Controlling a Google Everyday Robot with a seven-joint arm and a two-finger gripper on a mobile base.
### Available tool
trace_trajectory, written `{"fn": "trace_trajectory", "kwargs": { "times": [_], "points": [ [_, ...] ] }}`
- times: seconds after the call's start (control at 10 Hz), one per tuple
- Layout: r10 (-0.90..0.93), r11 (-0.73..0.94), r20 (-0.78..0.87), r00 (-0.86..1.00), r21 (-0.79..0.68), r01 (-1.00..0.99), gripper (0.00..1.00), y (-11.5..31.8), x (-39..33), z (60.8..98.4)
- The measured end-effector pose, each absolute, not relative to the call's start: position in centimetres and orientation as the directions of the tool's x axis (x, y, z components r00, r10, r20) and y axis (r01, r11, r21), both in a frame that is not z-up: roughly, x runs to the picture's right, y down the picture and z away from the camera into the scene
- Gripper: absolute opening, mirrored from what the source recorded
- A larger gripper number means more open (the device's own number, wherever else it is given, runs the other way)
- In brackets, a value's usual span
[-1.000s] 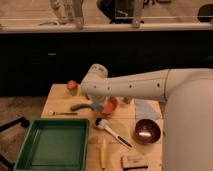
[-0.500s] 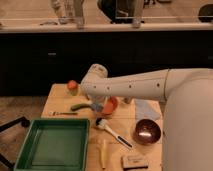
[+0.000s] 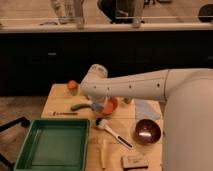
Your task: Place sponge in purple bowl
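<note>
Under the arm's wrist, at the left rim of the orange bowl (image 3: 112, 106), the gripper (image 3: 98, 107) hangs low over the table (image 3: 58, 98); a small blue-grey patch shows right at the gripper; whether the gripper is clenched or released cannot be told. The purple bowl (image 3: 147, 132) sits well apart, to the right and nearer the camera, just beside the robot's pale body.

Set against half a second ago, almost nothing differs; the arm holds the same reach across the table, and the bowls, tray and tools lie as they did.

Between gripper and purple bowl lies the brush (image 3: 113, 133), slanting across bare wood; the pale blue cloth (image 3: 146, 109) lies behind the purple bowl, near the table's far right. The green tray (image 3: 52, 145) fills the front-left corner up to the table's edge; a green object (image 3: 80, 106) and a thin utensil (image 3: 62, 113) lie left of the gripper; a small orange item (image 3: 73, 86) stands at the back edge; the brownish block (image 3: 135, 161) lies at the front edge, below the purple bowl.
</note>
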State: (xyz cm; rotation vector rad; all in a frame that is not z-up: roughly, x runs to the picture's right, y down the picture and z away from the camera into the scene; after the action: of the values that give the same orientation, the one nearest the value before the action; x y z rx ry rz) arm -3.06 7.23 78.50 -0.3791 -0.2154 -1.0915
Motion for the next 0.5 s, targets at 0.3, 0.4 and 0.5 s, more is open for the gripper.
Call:
{"fn": "trace_trajectory", "kwargs": {
  "times": [0.3, 0.4, 0.5],
  "points": [
    [-0.797, 0.464, 0.312, 0.516, -0.231, 0.855, 0.00, 7.4, 1.4, 77.0],
    [-0.785, 0.490, 0.292, 0.546, -0.247, 0.836, 0.00, 7.5, 3.6, 76.3],
    [-0.775, 0.509, 0.277, 0.568, -0.260, 0.821, 0.00, 7.6, 5.1, 75.8]
  ]
}}
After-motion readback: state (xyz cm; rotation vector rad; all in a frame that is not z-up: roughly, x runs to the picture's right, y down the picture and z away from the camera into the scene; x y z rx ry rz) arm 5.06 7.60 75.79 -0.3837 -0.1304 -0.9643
